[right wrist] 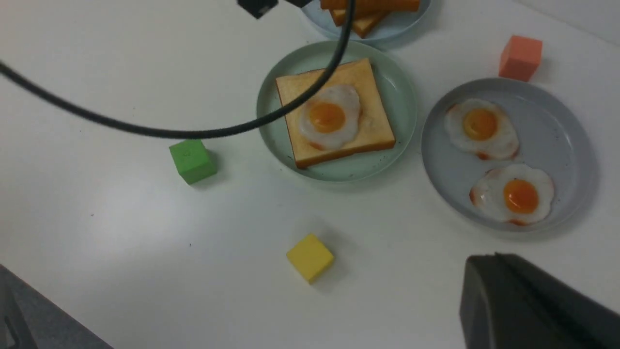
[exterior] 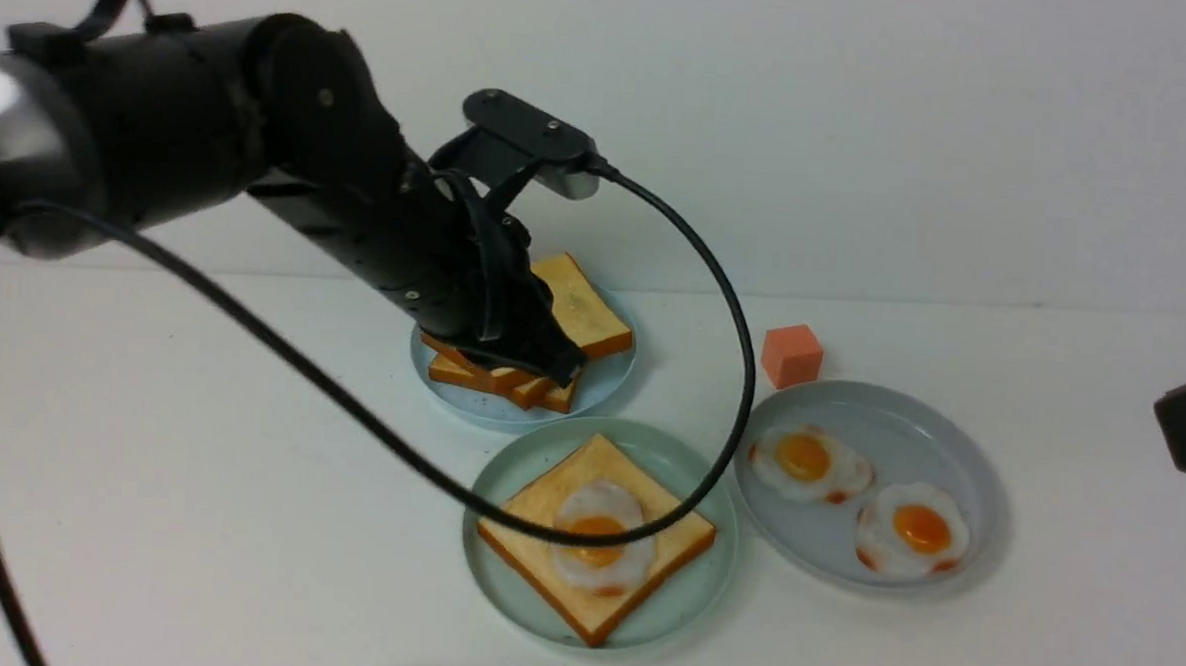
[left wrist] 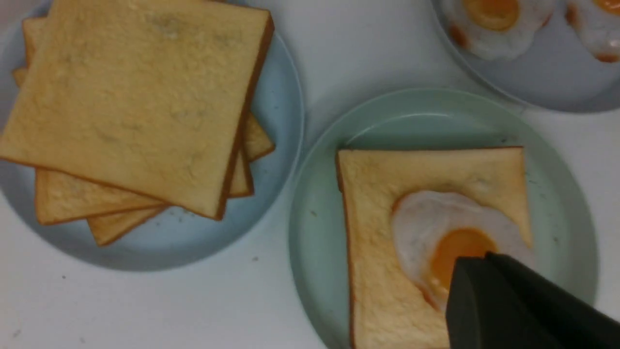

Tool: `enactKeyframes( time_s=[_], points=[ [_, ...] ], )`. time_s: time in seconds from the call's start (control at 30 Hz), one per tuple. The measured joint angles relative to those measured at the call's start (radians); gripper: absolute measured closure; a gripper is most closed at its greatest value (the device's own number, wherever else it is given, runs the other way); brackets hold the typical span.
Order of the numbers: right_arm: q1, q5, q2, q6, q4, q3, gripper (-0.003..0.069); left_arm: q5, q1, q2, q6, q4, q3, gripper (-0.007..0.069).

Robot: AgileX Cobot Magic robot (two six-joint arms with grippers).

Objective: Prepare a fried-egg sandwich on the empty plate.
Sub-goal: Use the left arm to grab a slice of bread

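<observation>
Left claw [exterior: 562, 365] together over toast stack [exterior: 589, 313], right claw [right wrist: 484, 265] together, mostly cut off

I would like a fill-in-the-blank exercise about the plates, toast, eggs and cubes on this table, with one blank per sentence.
1. The mint-green plate holds one toast slice with a fried ___ on top.
2. The grey plate holds ___ fried eggs.
3. The spare toast stack lies on the third plate, which is light ___.
4. Besides an orange cube and a green cube, there is a ___ one.
Missing words: egg; two; blue; yellow.
</observation>
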Motion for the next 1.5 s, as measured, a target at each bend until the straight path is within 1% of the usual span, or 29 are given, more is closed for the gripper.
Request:
enactKeyframes(
  time_s=[0.07,0.1,0.13,0.17,0.2,0.23,0.33,0.4,0.47,0.57,0.97,1.1,1.23,1.3,1.47,1.5],
  points=[
    [0.000,0.000,-0.007,-0.001,0.000,0.000,0.0662,0.003,0.008,0.062,-0.007,0.024,-0.051,0.0526],
    [0.000,0.000,-0.007,-0.001,0.000,0.000,0.0662,0.003,0.009,0.068,-0.007,0.027,-0.056,0.0518],
    [0.000,0.001,-0.010,-0.001,0.001,0.000,0.0659,0.002,0.017,0.113,-0.010,0.040,-0.087,0.0457],
    [0.000,0.002,-0.010,-0.001,0.001,0.000,0.0659,-0.002,0.020,0.137,-0.010,0.050,-0.103,0.0419],
    [0.000,0.002,-0.010,-0.001,0.001,0.000,0.0658,-0.004,0.020,0.142,-0.010,0.052,-0.106,0.0404],
    [0.000,0.004,-0.010,-0.001,0.001,0.000,0.0657,-0.025,0.023,0.170,-0.009,0.075,-0.122,0.0363],
    [0.000,0.004,-0.010,-0.001,0.001,0.000,0.0655,-0.091,0.023,0.209,-0.003,0.130,-0.134,0.0292],
    [0.000,0.004,-0.010,-0.001,0.001,0.000,0.0655,-0.137,0.023,0.229,-0.002,0.173,-0.135,0.0267],
    [0.000,0.004,-0.010,-0.001,0.001,0.000,0.0652,-0.166,0.023,0.248,-0.002,0.219,-0.137,0.0258],
    [0.000,0.004,-0.010,-0.001,0.001,0.000,0.0652,-0.194,0.023,0.275,-0.002,0.254,-0.137,0.0255],
    [0.000,0.004,-0.010,-0.001,0.001,0.000,0.0644,-0.256,0.023,0.341,-0.002,0.278,-0.137,0.0254],
    [0.000,0.004,-0.010,-0.001,0.024,0.000,0.0642,-0.265,0.023,0.349,-0.002,0.280,-0.143,0.0290],
    [0.000,0.004,-0.010,-0.001,0.051,0.000,0.0641,-0.279,0.023,0.349,-0.002,0.287,-0.143,0.0356],
    [0.000,0.004,-0.010,-0.001,0.070,0.000,0.0638,-0.293,0.023,0.351,-0.002,0.294,-0.143,0.0417],
    [0.000,0.004,-0.010,-0.001,0.087,0.000,0.0635,-0.308,0.023,0.352,-0.002,0.303,-0.143,0.0539],
    [0.000,0.004,-0.010,-0.001,0.087,0.000,0.0635,-0.308,0.023,0.352,-0.002,0.303,-0.143,0.0545]
  ],
)
